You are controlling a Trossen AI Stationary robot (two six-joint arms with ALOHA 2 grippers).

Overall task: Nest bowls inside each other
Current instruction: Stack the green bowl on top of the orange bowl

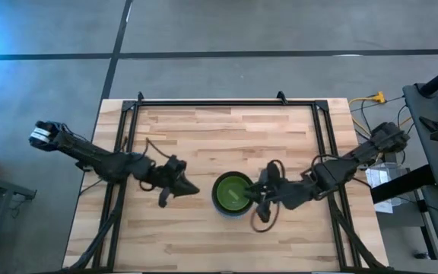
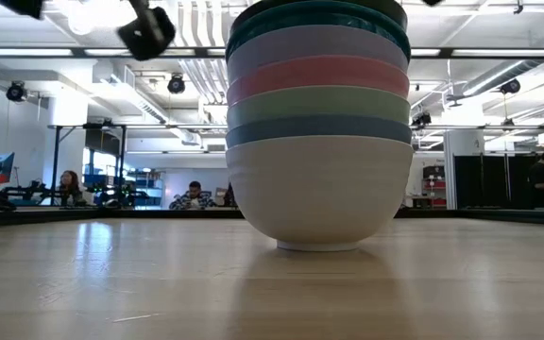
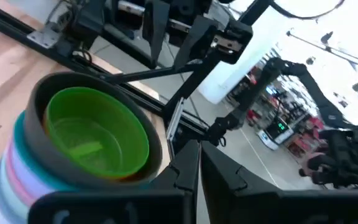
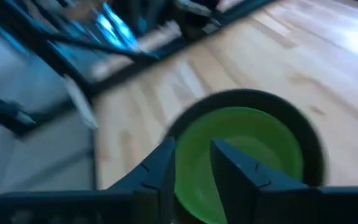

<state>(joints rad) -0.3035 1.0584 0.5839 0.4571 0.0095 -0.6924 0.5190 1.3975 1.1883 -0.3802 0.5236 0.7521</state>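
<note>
Since the stack of bowls [image 1: 232, 193] looks fully nested, you see the right end effector [image 1: 254, 195] parted over its rim, while the left end effector [image 1: 192, 187] waits beside it, shut.

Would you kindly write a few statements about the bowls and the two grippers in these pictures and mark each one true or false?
1. The bowls stand nested in one stack on the table. True.
2. The innermost bowl on top is red. False: the bright green bowl sits innermost.
3. The bottom bowl of the stack is the white bowl. True.
4. The left gripper touches the stack. False: it hangs apart, to the stack's left in the high view.
5. The right gripper is at the stack's rim. True.
</note>
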